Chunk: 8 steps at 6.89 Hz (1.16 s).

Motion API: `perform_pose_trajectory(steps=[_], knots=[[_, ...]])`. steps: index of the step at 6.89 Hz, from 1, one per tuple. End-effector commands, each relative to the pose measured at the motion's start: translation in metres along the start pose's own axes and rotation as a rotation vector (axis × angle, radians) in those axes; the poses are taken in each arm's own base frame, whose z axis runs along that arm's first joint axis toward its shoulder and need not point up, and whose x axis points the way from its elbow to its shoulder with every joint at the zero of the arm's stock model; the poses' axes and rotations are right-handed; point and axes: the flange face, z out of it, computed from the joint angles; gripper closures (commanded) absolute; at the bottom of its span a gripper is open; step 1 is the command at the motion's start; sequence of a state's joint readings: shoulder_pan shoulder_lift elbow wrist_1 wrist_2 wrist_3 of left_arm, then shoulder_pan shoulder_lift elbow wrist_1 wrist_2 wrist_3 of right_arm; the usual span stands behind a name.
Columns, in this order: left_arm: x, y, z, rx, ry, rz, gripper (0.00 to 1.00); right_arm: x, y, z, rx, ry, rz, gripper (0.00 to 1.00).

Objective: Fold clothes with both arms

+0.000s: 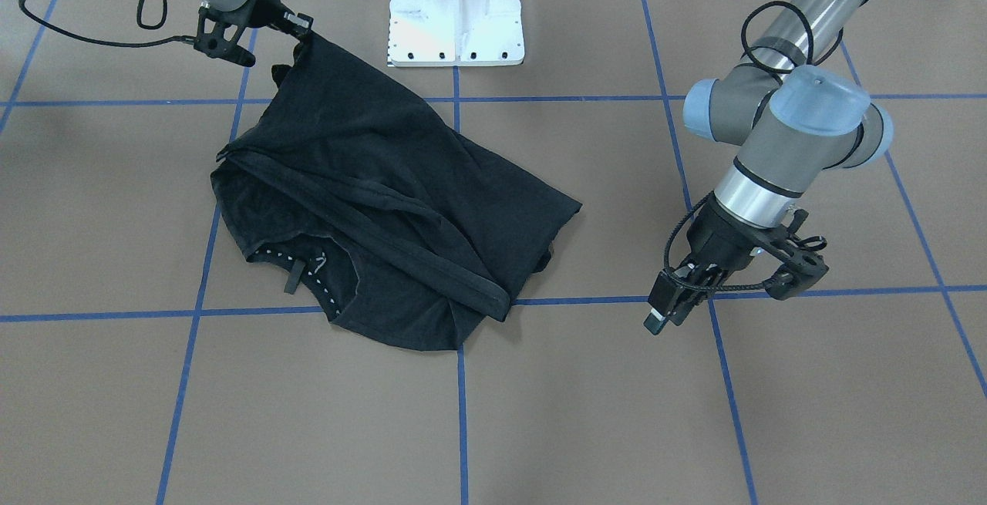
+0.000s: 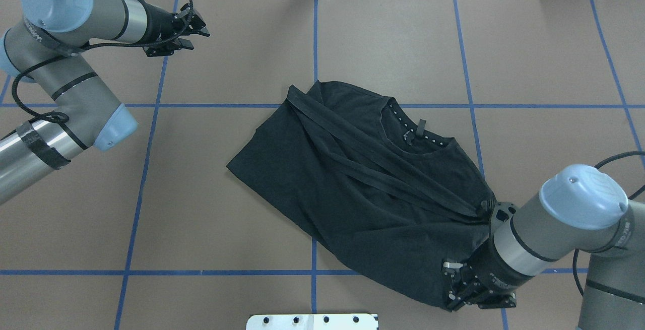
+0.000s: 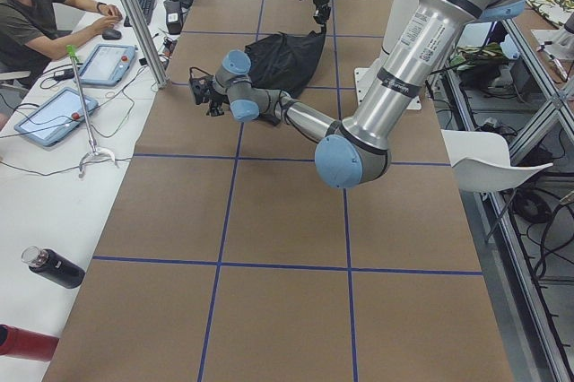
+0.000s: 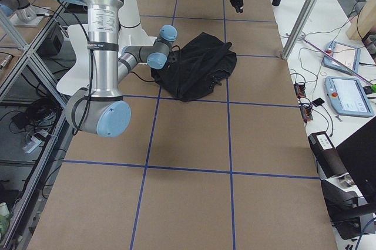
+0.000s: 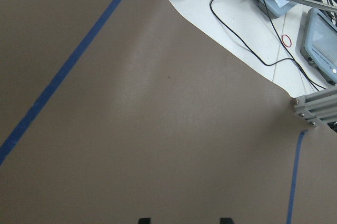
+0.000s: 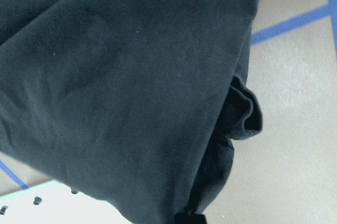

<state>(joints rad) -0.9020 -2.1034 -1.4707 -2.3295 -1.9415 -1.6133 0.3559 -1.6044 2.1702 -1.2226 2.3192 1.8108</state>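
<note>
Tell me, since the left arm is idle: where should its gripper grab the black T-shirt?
Probably the T-shirt at its leftmost pointed corner, the left gripper coming from the robot's left: it lies flat at the edge, clear of folds, far from where the right gripper holds.

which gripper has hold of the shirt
The right gripper, pinching an edge of the T-shirt near the base plate; the left gripper hangs open, apart from it.

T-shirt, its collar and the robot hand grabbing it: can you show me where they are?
black T-shirt point(image 2: 347, 194), overhead exterior view, middle of the crumpled body.
collar point(image 2: 403, 144), overhead exterior view, the dotted neck band.
right gripper point(image 1: 302, 29), exterior front-facing view, fingertips pinching the shirt's lifted corner.
</note>
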Motion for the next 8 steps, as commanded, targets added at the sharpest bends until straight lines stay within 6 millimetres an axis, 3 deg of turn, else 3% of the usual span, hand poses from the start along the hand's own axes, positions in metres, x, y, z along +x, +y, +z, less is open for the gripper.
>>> perform_pose_trajectory(steps=[1,3,4,5,6,7,8], knots=[[0.002,0.017,-0.023,-0.076,0.01,-0.035,0.44,0.005,0.013,0.002,-0.036,0.015,-0.008,0.0],[-0.012,0.053,-0.043,-0.114,0.005,-0.101,0.4,-0.006,-0.019,-0.071,0.066,-0.121,0.036,0.0],[-0.021,0.086,-0.045,-0.15,-0.023,-0.126,0.38,-0.024,-0.036,-0.107,0.127,-0.202,0.043,0.0],[-0.031,0.116,-0.032,-0.159,-0.046,-0.142,0.37,-0.039,-0.057,-0.131,0.178,-0.254,0.057,0.0],[-0.038,0.161,-0.01,-0.15,-0.089,-0.156,0.37,-0.046,-0.067,-0.141,0.202,-0.275,0.064,0.0],[-0.041,0.19,0.006,-0.143,-0.149,-0.147,0.37,-0.047,-0.07,-0.141,0.211,-0.276,0.067,0.0],[-0.048,0.192,0.015,-0.125,-0.165,-0.14,0.37,-0.048,-0.073,-0.142,0.222,-0.278,0.065,0.0]])
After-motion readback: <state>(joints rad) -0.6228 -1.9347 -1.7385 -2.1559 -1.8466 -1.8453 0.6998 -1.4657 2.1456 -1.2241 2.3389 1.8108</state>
